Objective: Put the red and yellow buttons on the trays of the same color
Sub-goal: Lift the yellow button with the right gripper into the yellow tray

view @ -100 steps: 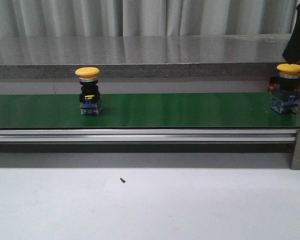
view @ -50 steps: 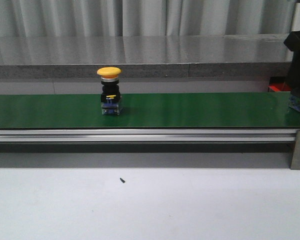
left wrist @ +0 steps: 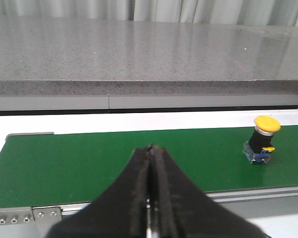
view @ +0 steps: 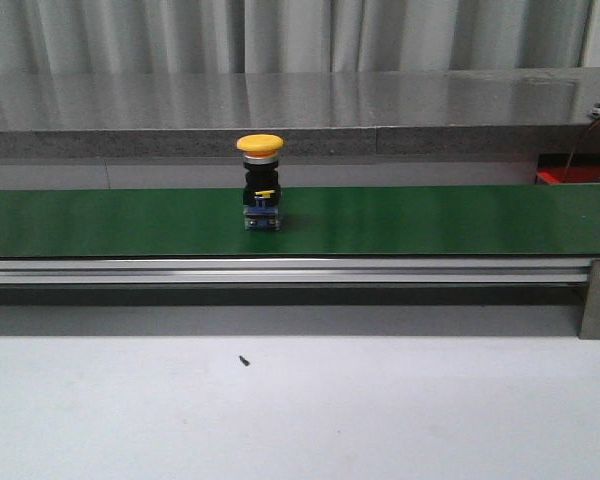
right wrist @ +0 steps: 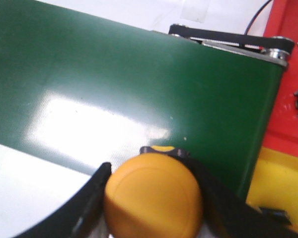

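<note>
Buttons come first: we see one yellow button (view: 260, 185) upright on the green belt (view: 430, 220), near its centre in the front view. A second yellow button (right wrist: 154, 196) sits clamped between our right gripper (right wrist: 154, 198) fingers, above the belt's end. Red tray (right wrist: 288, 79) lies at its two o'clock, yellow tray (right wrist: 283, 178) at three. Our left gripper (left wrist: 150, 198) is clenched, holding nothing.

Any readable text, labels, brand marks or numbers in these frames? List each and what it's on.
None readable.
Yellow button on the green belt: no legible marking on cap or base.
Yellow button held in the right gripper: plain cap.
Conveyor rail and red tray: no print visible.
</note>
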`<action>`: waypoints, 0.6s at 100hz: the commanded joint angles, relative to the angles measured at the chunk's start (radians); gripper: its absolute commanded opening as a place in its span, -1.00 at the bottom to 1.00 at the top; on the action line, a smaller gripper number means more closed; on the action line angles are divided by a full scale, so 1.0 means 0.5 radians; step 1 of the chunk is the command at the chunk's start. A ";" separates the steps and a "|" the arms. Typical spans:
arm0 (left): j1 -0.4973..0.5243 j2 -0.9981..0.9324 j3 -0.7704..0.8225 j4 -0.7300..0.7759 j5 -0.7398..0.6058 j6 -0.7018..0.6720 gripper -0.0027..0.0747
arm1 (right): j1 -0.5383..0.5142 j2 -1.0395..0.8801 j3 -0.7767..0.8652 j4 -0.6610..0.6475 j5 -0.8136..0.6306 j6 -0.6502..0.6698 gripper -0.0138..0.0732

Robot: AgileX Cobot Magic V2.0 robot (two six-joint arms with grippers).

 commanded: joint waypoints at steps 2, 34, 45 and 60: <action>-0.017 0.013 -0.055 -0.014 -0.168 -0.006 -0.98 | -0.103 -0.191 0.060 -0.011 -0.021 0.031 -0.32; -0.017 0.013 -0.055 -0.014 -0.168 -0.006 -0.98 | -0.581 -0.476 0.605 -0.011 -0.152 0.032 -0.32; -0.017 0.013 -0.055 -0.014 -0.168 -0.006 -0.98 | -0.666 -0.476 0.727 -0.011 -0.243 0.032 -0.32; -0.017 0.013 -0.055 -0.014 -0.168 -0.006 -0.98 | -0.677 -0.447 0.830 -0.011 -0.401 0.032 -0.32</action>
